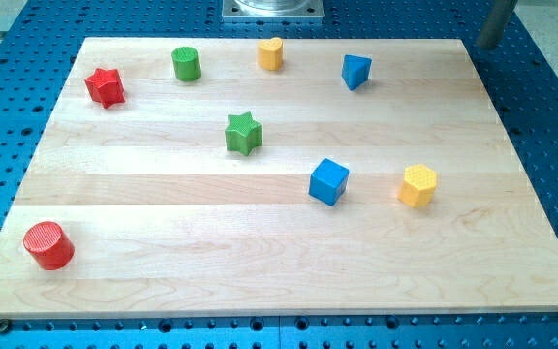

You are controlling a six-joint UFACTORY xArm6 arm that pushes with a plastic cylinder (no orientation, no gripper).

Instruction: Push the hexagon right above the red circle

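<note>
Nearest to you, close to the bottom left corner of the wooden board point(260, 281), stands the red circle point(48, 244), a short upright cylinder well apart from every other block; look farther in and to the view's right and you find the yellow hexagon point(418, 185), the block the task names, sitting toward the right edge at about mid-depth, nowhere near the red circle; just to its left, near but not touching, is a blue cube point(328, 181); farther back, around the board's middle, a green star point(243, 133) sits alone; beyond that, near the left edge and toward the top left corner, you see a red star point(106, 86); along the top edge run a green cylinder point(185, 63), then a yellow block point(271, 53) whose exact shape you cannot make out from here, then a blue block point(356, 71) with slanted faces, its shape also unclear; all three stand apart from one another; at the top right corner, just off the board over the blue perforated table point(550, 116), a grey rod point(497, 21) enters from the view's top; my tip is not clearly visible, so you cannot place it against any block; this arm carries no jaws, so nothing can be told of them.
</note>
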